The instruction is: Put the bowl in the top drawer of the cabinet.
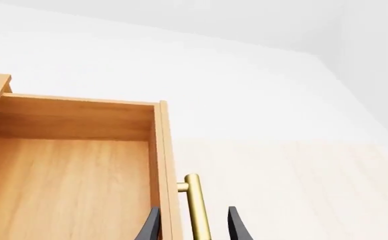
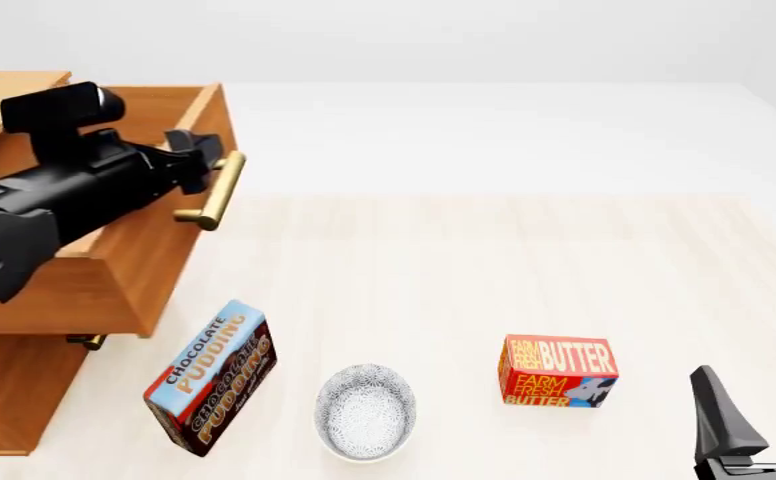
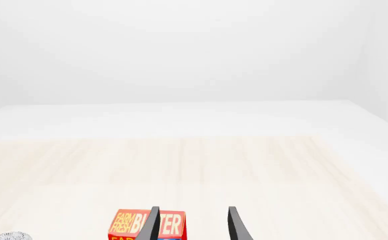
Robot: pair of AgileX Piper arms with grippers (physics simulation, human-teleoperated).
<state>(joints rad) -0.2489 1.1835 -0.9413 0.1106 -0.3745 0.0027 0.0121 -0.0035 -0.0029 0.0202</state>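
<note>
Brass handle: we saw the brass bar handle (image 1: 195,207) of the top drawer (image 2: 121,250) standing between the fingers of the left gripper (image 1: 191,225); the fingers (image 1: 149,226) were spread to either side of the bar with gaps showing, so we read them as parted, not clamped
Top drawer: it stood pulled well out from the cabinet (image 2: 8,385); its light-brown wooden floor lay bare in the left wrist view
Bowl: the white speckled bowl (image 2: 365,411) sat upright on the table (image 2: 522,260) near the front edge; between the chocolate pudding box (image 2: 209,377) and the Farm Fresh butter box (image 2: 556,371); touching neither
Right gripper: we found the right gripper (image 2: 755,405) low at the right of the front view; fingers apart, holding nothing; the butter box lay between it and the bowl
Step in hand: we judged the drawer-opening step to be at its end; the bowl not yet picked up
Next move: we judged that the left arm would need to back clear of the handle; an arm would then need to reach the bowl, grip its rim, and carry it over the drawer's front wall
</note>
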